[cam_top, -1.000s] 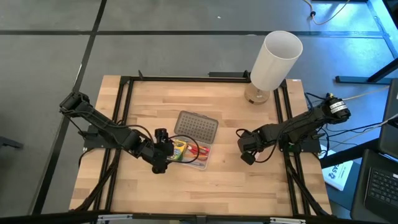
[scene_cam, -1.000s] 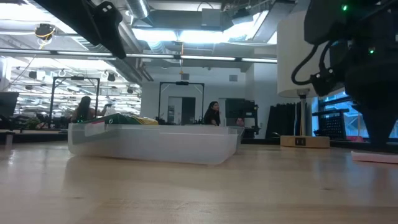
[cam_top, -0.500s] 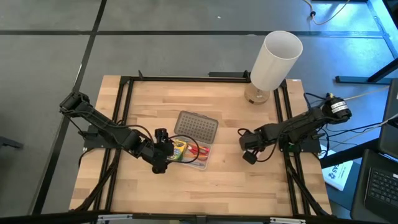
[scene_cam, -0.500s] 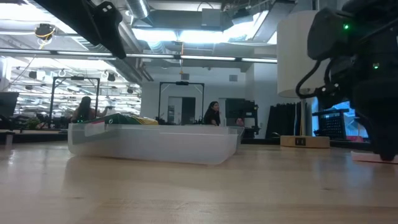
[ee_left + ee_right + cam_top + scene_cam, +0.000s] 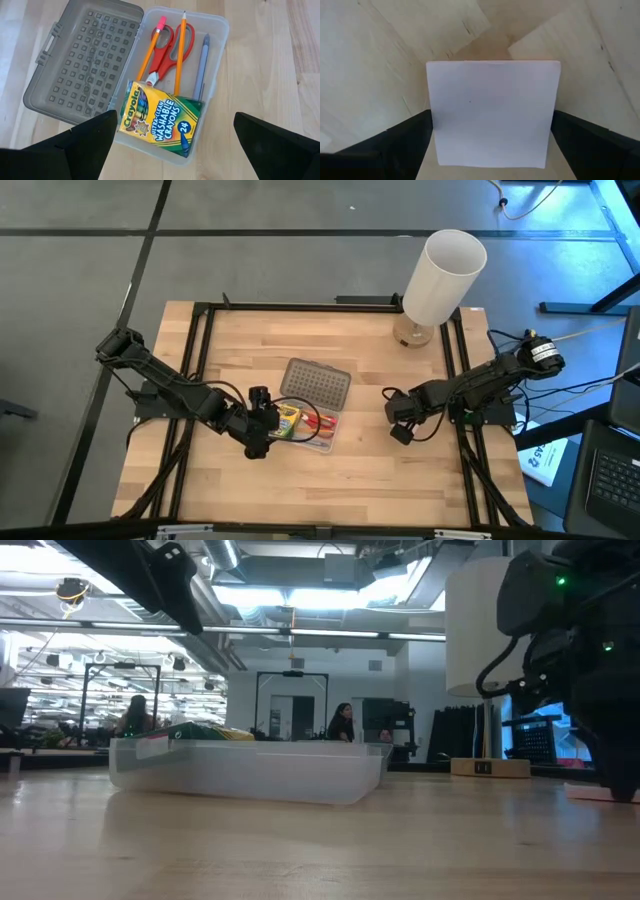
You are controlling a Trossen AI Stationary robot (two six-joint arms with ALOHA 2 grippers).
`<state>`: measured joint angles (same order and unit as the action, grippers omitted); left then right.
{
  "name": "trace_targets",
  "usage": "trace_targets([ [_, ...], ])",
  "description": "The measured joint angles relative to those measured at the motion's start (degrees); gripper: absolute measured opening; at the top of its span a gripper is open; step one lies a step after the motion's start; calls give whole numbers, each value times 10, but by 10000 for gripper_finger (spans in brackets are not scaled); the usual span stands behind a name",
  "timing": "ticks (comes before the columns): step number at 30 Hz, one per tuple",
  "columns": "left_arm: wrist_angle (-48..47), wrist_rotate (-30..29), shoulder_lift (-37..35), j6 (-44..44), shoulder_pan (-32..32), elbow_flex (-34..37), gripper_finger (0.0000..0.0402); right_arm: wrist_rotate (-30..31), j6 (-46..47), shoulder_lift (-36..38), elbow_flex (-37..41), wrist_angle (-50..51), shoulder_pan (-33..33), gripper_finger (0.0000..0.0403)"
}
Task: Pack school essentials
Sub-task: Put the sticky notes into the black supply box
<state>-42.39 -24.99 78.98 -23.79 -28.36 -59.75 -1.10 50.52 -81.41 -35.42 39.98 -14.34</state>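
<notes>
Table (image 5: 330, 480): I see a light wooden top framed by black rails, both dark arms reaching in from its sides.
White cylinder (image 5: 443, 275): it stands tall at the far right corner of the table, on a tan base.
Clear box (image 5: 215, 37): it sits mid-table, open, its grey dotted lid (image 5: 85, 60) folded flat beside it.
Left gripper (image 5: 258, 442): I have it well above the left end of the box, fingers spread wide apart with nothing between them.
Right gripper (image 5: 400, 430): it is low over bare table to the right of the box, well apart from it, fingers spread on either side of a pale square sheet (image 5: 492, 112) lying flat on the wood.
Crayon box (image 5: 161, 118): green and yellow, it lies tilted in the near end of the clear box.
Scissors (image 5: 170, 50): red-handled, in the box.
Pencils (image 5: 181, 55): two thin orange ones lie across the scissors.
Pen (image 5: 201, 67): bluish-purple, along the box wall beside the pencils.
</notes>
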Motion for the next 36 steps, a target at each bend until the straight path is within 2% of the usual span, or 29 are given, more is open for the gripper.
trace_targets([
  [10,0,0,0,0,0,0,394,35,8,0,1,-5,-37,391],
  [23,0,0,0,0,0,0,394,36,18,-2,-4,-12,-45,326],
  [32,0,0,0,0,0,0,394,43,18,-2,-69,-15,-45,290],
  [36,0,0,0,0,0,0,394,64,-1,-4,-113,-22,-45,268],
])
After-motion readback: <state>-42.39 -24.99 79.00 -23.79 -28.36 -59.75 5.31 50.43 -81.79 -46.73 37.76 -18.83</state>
